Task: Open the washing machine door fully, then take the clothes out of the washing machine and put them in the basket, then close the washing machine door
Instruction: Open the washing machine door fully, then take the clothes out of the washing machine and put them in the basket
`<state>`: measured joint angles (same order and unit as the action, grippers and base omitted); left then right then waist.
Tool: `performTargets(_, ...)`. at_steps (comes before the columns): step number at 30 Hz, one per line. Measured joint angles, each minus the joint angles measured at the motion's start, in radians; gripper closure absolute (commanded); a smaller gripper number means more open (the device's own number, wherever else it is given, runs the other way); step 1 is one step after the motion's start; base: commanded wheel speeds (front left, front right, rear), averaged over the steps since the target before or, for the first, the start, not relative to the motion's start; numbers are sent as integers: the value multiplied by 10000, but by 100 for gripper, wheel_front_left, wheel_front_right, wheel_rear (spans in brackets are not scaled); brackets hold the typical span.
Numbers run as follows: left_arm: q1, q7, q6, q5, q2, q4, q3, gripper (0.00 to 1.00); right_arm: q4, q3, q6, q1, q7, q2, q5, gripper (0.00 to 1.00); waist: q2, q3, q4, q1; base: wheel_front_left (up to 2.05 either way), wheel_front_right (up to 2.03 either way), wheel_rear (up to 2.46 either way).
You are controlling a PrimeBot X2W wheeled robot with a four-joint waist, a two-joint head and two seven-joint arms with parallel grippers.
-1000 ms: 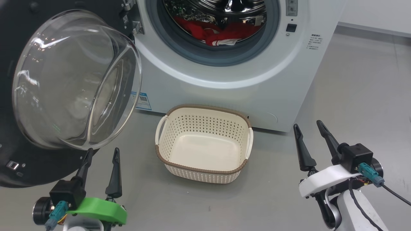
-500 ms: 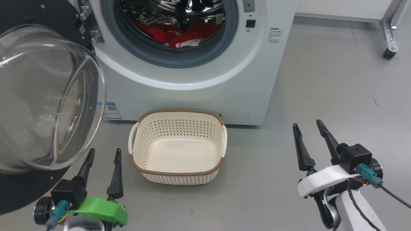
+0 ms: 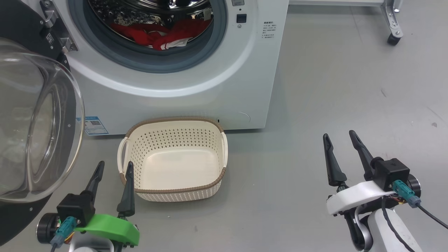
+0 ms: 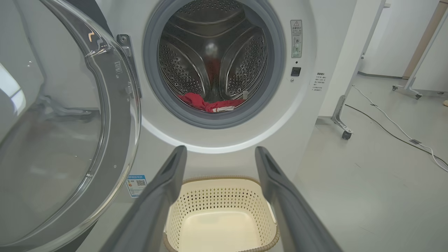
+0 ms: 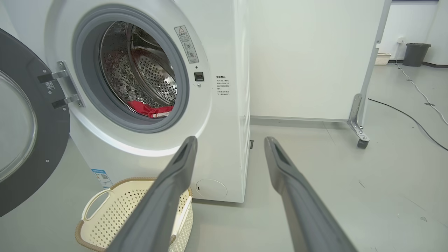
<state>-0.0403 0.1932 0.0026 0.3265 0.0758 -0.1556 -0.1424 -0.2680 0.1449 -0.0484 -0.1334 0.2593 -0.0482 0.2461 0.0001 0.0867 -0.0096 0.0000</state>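
**Door swung wide, red load waiting in the drum**

Both tools are released: the left gripper [image 3: 116, 163] hangs spread and empty at the basket's 7 o'clock; the right gripper [image 3: 338, 134] is just as spread and empty out at its 4 o'clock, well apart. The basket [image 3: 175, 191] sits bare on the floor [image 3: 332, 87] just in front of the washing machine [image 3: 196, 91], below its mouth; the clothes [image 3: 157, 35] lie in a red heap at the drum's [image 4: 213, 52] 6 o'clock, straight up at 12 from the basket. The washing machine door [image 3: 38, 122] stands swung out at 9 o'clock, its glass bowl [image 4: 52, 140] bulging close beside the left gripper. There's the danger, I'd say: a left-arm reach could clip that bowl; fabric may snag on the grey rubber ring [image 3: 147, 66] or drop short of the basket; a low forearm could shove the basket aside.
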Motion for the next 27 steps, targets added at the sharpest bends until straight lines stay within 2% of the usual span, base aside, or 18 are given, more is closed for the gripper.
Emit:
performTargets(14,-2,-165,8,-46,40,-19,-35,0,105,29,157,196,0,2,79,0,0,58,-103,-1,0,0,0)
performTargets(27,-5,-176,27,-100,52,-12,-36,0,155,130,161,198,0,2,105,0,0,92,-136,0,0,0,0)
